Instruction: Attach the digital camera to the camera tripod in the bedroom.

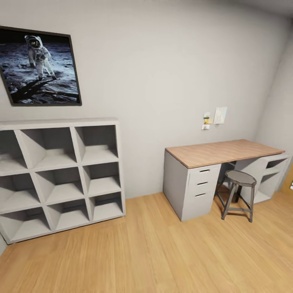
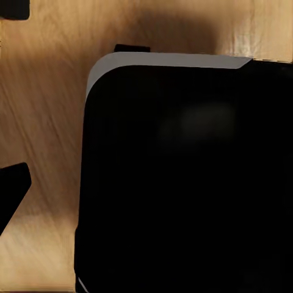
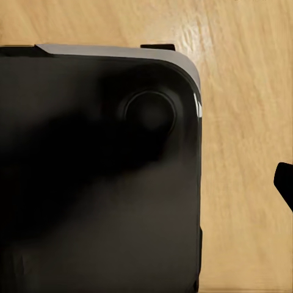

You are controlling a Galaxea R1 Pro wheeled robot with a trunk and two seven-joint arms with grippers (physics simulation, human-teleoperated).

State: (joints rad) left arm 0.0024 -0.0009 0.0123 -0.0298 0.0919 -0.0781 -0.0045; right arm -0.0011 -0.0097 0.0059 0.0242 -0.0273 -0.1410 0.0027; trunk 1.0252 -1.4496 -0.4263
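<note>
Pale wood floor runs across the head view, under a white wall. At about 9 o'clock stands a grey cube shelf, its compartments bare, and above it at 10 o'clock hangs a framed astronaut picture. At 3 o'clock is a bench with a wood top and grey drawers, a round metal stool just beside its open side, and a few small papers pinned on the wall above.

No camera, tripod or bed is to be seen among these things, so where the task's things are cannot be told; the robot seems to be on its way, looking around a room.

Each wrist view looks down on the same wood floor past a large black rounded body with a grey edge, likely part of the robot itself. Dark shapes at the picture edges may be fingertips, but I cannot tell whether either pincer is apart or together; nothing appears held.

By my reading the task is barely begun: the camera is yet to be found and picked up, the tripod reached, and the camera set on its head
</note>
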